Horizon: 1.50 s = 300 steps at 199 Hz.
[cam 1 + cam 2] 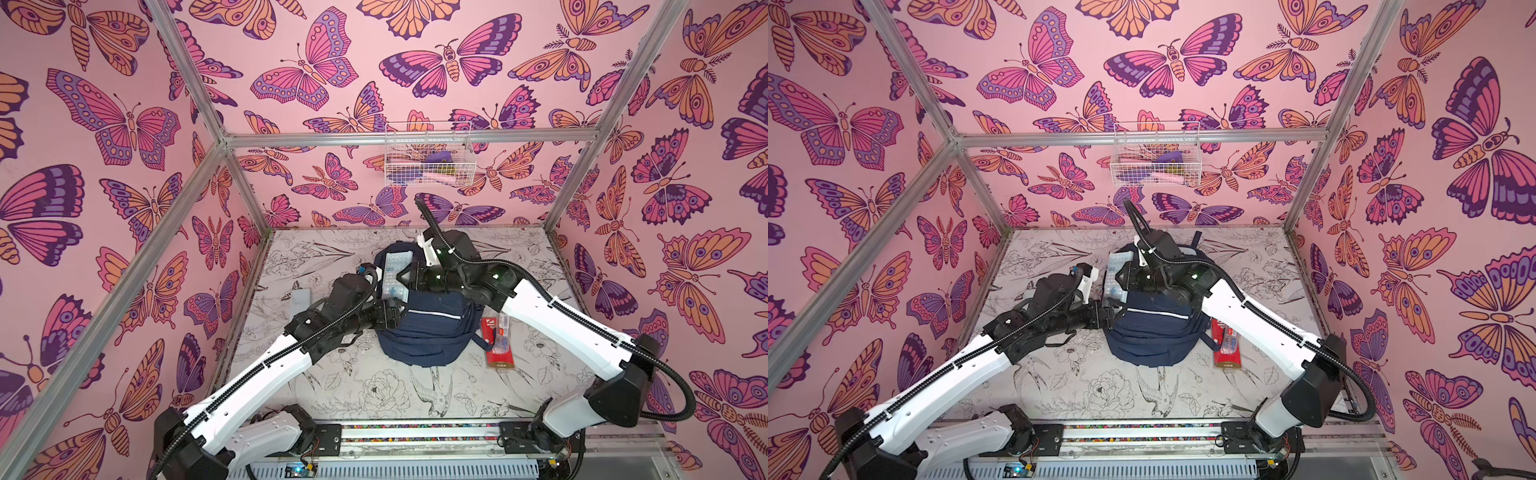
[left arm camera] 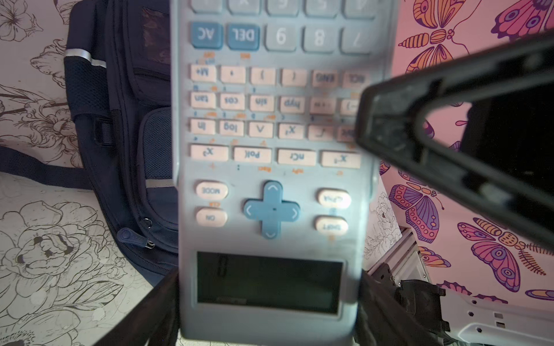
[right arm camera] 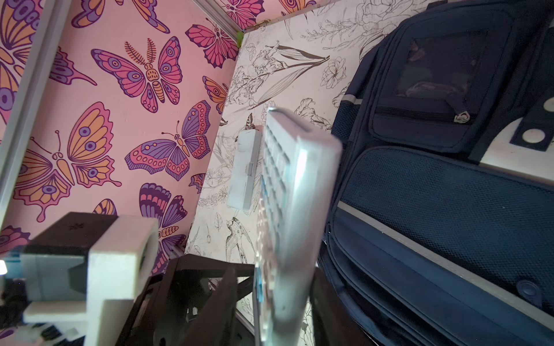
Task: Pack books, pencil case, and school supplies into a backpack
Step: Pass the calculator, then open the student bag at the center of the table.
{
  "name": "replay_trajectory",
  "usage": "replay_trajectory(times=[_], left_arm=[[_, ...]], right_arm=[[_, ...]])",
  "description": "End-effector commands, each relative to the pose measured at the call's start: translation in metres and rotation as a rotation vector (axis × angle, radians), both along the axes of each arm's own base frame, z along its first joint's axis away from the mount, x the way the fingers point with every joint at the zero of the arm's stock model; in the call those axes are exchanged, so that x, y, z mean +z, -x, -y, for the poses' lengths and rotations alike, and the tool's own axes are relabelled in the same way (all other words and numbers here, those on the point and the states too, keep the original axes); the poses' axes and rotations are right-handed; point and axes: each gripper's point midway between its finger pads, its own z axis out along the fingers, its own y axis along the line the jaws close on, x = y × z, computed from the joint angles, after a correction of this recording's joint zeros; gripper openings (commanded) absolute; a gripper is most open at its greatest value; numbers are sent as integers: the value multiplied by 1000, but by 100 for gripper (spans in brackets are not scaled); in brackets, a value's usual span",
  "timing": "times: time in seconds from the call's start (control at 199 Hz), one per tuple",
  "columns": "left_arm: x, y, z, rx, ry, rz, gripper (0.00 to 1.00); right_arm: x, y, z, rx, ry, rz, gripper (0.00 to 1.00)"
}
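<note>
Supplies step: your left hand [image 1: 390,308] clamps the calculator [image 1: 395,272] by the backpack [image 1: 432,332]. Right hand [image 1: 410,277] sits at its edge, grip can't be told. Next probably needs an open pocket.

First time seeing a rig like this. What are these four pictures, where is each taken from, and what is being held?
Two white-and-black robot arms work over a flower-printed table inside a butterfly-papered booth. The two wide pictures come from one overhead camera pair; the two close ones come from a camera on each arm's wrist. A navy backpack lies in the middle, with a red packet on one side and a white case on the other; a wire basket hangs on the back wall. The left pincer holds a pale blue calculator above the backpack by its screen end. The right pincer straddles the calculator's edge; whether it grips, I cannot tell.
</note>
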Motion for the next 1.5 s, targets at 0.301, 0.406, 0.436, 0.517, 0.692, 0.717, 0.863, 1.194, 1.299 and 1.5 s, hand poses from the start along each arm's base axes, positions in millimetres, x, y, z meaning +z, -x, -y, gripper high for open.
replay_trajectory(times=[0.301, 0.406, 0.436, 0.517, 0.692, 0.717, 0.863, 1.194, 1.299, 1.5], left_arm=[[19, -3, 9, -12, 77, 51, 23], [18, -2, 11, -21, 82, 47, 47], [17, -3, 11, -22, 80, 50, 58], [20, -4, 10, -23, 61, 74, 76], [24, -13, -4, -30, -82, 187, 99], [20, -15, -5, -37, -122, 191, 99], [-18, -28, -2, -128, -350, 153, 93], [-119, -28, 52, -458, -736, 138, 97], [-132, -29, 61, -491, -759, 139, 99], [-156, -40, 68, -527, -827, 137, 94]], right_arm=[[7, 2, 3, 4, -19, 16, 13], [8, 2, 6, -3, -15, 19, 9], [9, 2, 7, -6, -13, 23, 9], [9, 0, 17, -30, 3, 26, 7], [-1, -8, 67, -147, 36, 7, 5], [-3, -8, 77, -166, 41, 2, 4], [-23, 0, 142, -290, 85, -54, 3], [-62, 61, 238, -482, 127, -148, 3], [-69, 74, 244, -492, 130, -163, 3], [-73, 81, 245, -494, 116, -172, 3]])
